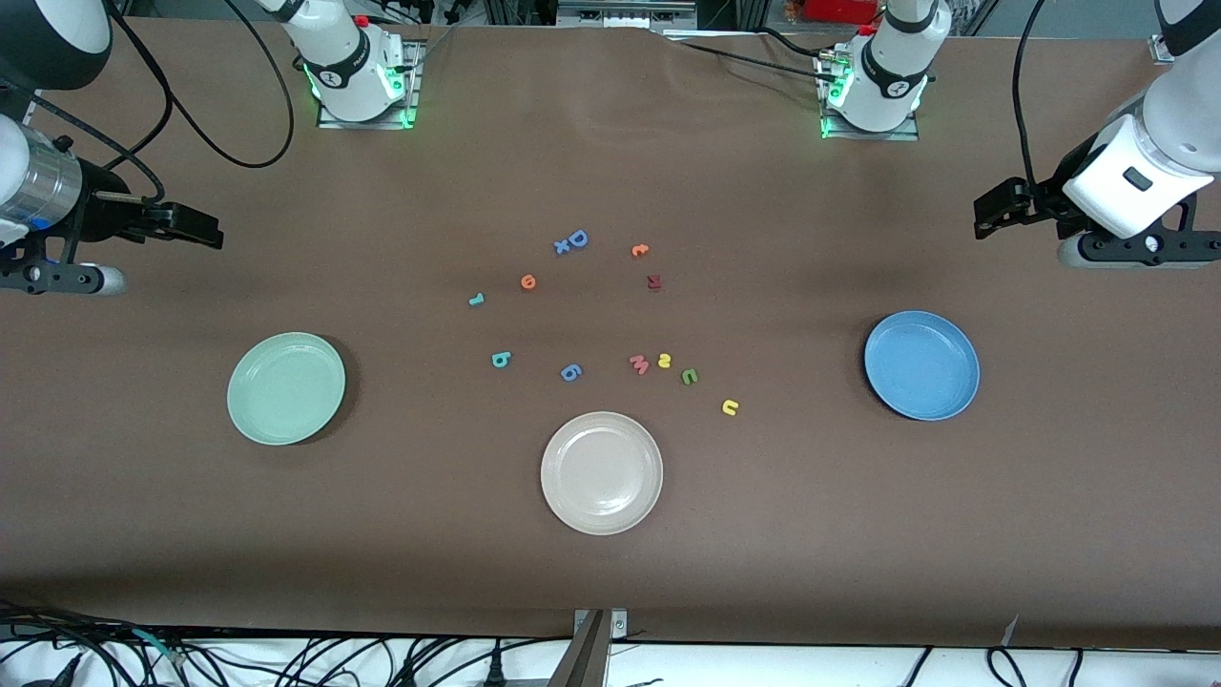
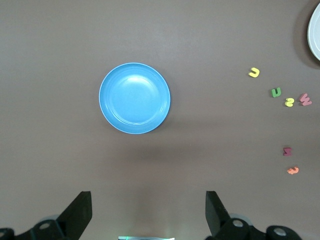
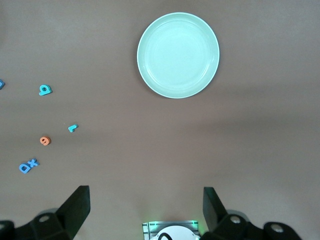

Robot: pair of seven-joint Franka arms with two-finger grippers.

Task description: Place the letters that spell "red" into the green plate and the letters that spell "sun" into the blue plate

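Note:
The teal "r" [image 1: 476, 300], orange "e" [image 1: 527, 281] and teal "d" [image 1: 501, 360] lie mid-table, toward the green plate [image 1: 286, 387]. The yellow "s" [image 1: 664, 361], green "n" [image 1: 689, 376] and yellow "u" [image 1: 730, 407] lie in a row toward the blue plate [image 1: 921, 364]. Both plates hold nothing. My left gripper [image 1: 994, 208] hangs open over bare table at its arm's end, with the blue plate [image 2: 134, 98] in its wrist view. My right gripper [image 1: 196, 229] hangs open at its own end, with the green plate [image 3: 178, 55] in its wrist view.
A cream-white plate [image 1: 601, 472] sits nearest the front camera, mid-table. Other loose letters lie among the task's letters: a blue "D" with an "x" [image 1: 572, 241], an orange squiggle [image 1: 640, 250], a dark red letter [image 1: 653, 281], a pink "M" [image 1: 638, 364], a blue "6" [image 1: 570, 372].

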